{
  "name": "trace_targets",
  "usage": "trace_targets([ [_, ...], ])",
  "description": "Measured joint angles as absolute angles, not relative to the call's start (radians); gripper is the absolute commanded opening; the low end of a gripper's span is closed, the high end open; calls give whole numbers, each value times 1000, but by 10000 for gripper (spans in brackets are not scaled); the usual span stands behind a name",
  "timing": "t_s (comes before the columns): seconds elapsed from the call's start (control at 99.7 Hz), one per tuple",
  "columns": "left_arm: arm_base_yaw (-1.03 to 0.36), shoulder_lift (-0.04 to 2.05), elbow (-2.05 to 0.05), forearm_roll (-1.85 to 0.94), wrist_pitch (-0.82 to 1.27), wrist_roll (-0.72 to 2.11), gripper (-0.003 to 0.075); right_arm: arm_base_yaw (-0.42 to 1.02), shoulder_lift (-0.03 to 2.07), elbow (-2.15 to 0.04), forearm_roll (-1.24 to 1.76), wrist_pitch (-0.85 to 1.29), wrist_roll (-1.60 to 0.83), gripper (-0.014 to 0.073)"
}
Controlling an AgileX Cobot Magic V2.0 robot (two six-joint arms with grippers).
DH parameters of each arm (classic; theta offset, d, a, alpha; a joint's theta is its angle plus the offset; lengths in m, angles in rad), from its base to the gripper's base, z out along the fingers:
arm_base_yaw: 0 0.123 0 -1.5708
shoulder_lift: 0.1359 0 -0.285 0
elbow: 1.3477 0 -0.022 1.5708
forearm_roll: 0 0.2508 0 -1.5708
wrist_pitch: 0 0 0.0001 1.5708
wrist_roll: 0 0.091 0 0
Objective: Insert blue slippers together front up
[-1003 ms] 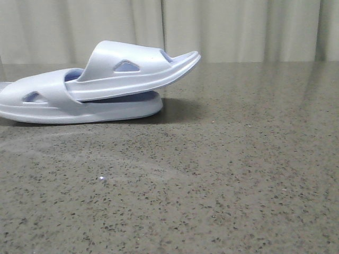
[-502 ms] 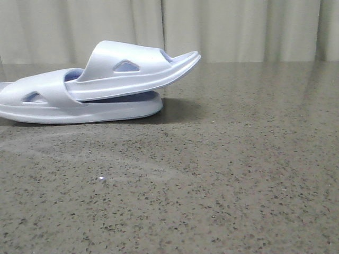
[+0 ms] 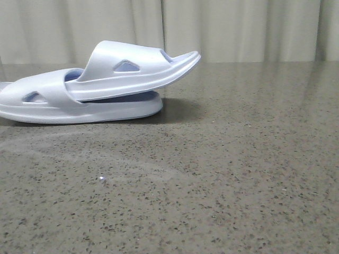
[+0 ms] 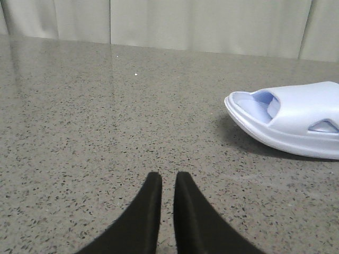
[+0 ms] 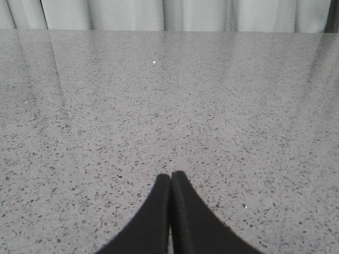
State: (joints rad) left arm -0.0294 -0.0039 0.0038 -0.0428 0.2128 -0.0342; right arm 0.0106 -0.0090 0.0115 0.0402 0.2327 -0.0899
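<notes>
The two pale blue slippers lie nested at the far left of the table in the front view. The lower slipper (image 3: pixel 47 103) rests flat. The upper slipper (image 3: pixel 132 71) is pushed in under the lower one's strap, its free end tilted up to the right. One slipper end (image 4: pixel 296 124) shows in the left wrist view, off to the side of my left gripper (image 4: pixel 168 177), which is empty, its black fingers a sliver apart. My right gripper (image 5: pixel 170 174) is shut and empty over bare table. Neither gripper shows in the front view.
The slippers lie on a speckled grey stone table (image 3: pixel 222 174). A pale curtain (image 3: pixel 238 26) hangs behind its far edge. The slippers run off the left edge of the front view.
</notes>
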Motion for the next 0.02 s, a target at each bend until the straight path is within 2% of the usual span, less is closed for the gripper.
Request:
trace_targets([
  [0.02, -29, -4, 4, -43, 213, -34, 15, 11, -9, 11, 40, 233, -90, -89],
])
